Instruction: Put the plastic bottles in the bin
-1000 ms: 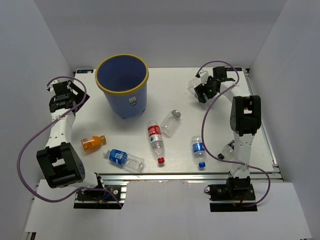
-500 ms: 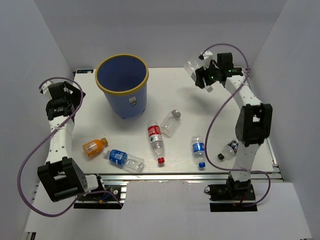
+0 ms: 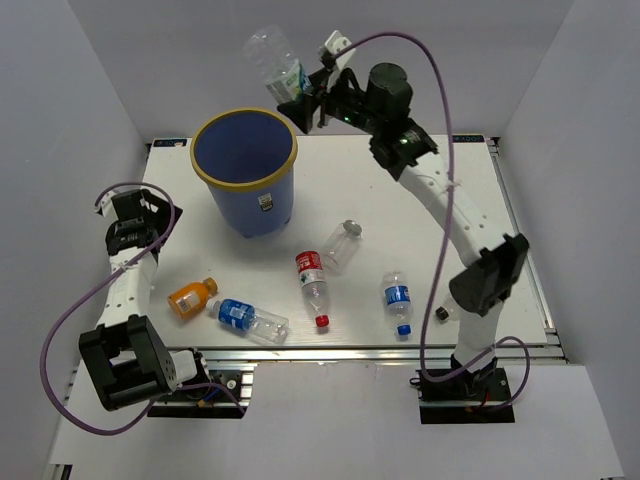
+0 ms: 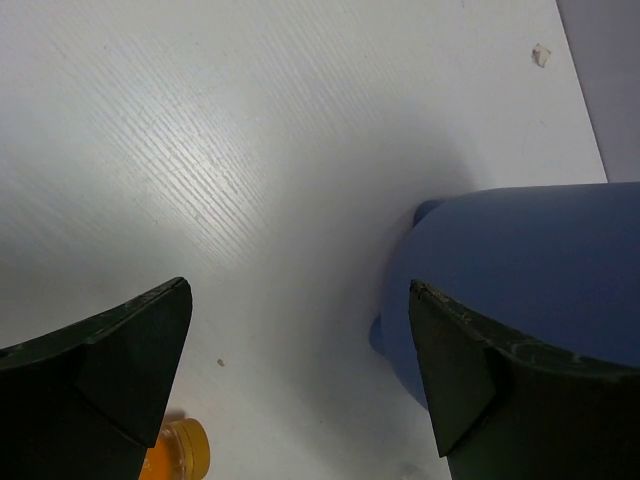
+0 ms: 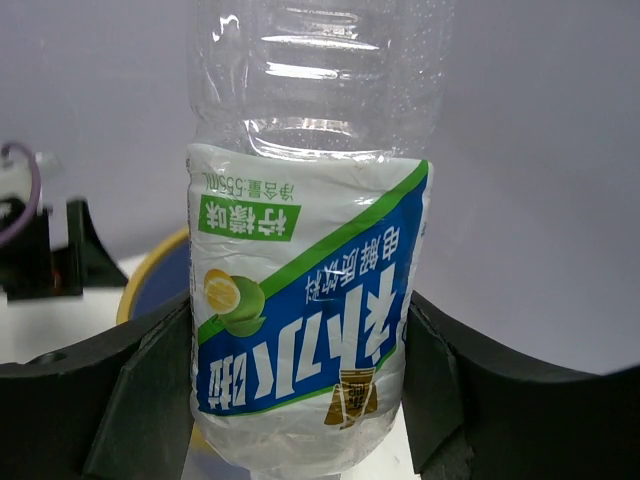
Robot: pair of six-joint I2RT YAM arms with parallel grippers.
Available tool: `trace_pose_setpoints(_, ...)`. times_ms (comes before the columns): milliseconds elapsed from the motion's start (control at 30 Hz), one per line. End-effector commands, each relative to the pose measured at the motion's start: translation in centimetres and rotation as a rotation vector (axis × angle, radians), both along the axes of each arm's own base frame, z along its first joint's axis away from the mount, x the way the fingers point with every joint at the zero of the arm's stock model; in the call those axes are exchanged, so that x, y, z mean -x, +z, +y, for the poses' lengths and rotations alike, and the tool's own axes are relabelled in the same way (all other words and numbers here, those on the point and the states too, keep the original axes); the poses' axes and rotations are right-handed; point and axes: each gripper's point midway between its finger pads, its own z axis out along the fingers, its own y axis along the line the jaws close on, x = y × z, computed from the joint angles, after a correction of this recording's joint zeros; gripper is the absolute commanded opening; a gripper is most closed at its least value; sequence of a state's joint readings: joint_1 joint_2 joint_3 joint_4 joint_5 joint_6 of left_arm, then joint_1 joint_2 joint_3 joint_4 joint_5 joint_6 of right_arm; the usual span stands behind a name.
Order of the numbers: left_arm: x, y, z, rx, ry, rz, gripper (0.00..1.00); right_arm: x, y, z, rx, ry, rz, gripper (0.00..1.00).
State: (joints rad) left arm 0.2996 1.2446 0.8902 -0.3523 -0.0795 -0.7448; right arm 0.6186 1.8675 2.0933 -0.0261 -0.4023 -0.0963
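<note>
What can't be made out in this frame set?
- Held bottle: lower end cut off by the bottom edge in the right wrist view, and hidden behind the right gripper in the top view.
- Black-capped bottle: body hidden behind the right arm, top view.
- Orange bottle: left wrist view, mostly cut off by the bottom edge.
- Bin: left wrist view, yellow rim out of frame.
- Blue-label bottle: label text too small, top view.

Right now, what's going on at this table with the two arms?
The right gripper is clamped on a clear bottle and holds it high in the air near the far side of the blue bin; it has not been dropped in. The left gripper hangs open and empty by the bin's base. An orange bottle, a red-label bottle and others lie on the table.
</note>
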Motion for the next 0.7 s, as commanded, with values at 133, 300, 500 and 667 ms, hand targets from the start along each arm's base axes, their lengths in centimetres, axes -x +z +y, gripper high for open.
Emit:
trace_pose_setpoints(133, 0.7, 0.1, -0.8, 0.040, -0.009, -0.039, 0.98, -2.2, 0.7, 8.0, -0.199, 0.041, -0.005, 0.68)
trace_pose_setpoints(300, 1.4, -0.2, -0.9, 0.037, -0.007, -0.021, 0.98, -3.0, -2.1, 10.7, -0.216, 0.038, 0.021, 0.88)
trace_pose_setpoints(500, 2.0, 0.5, -0.7, 0.035, 0.024, -0.025, 0.98, -2.2, -1.6, 10.6, -0.199, 0.059, 0.020, 0.89)
trace_pose_setpoints(667, 3.5, 1.1, -0.1, 0.056, 0.112, 0.038, 0.98, -0.4, 1.7, 8.2, -0.167, 0.038, -0.053, 0.89)
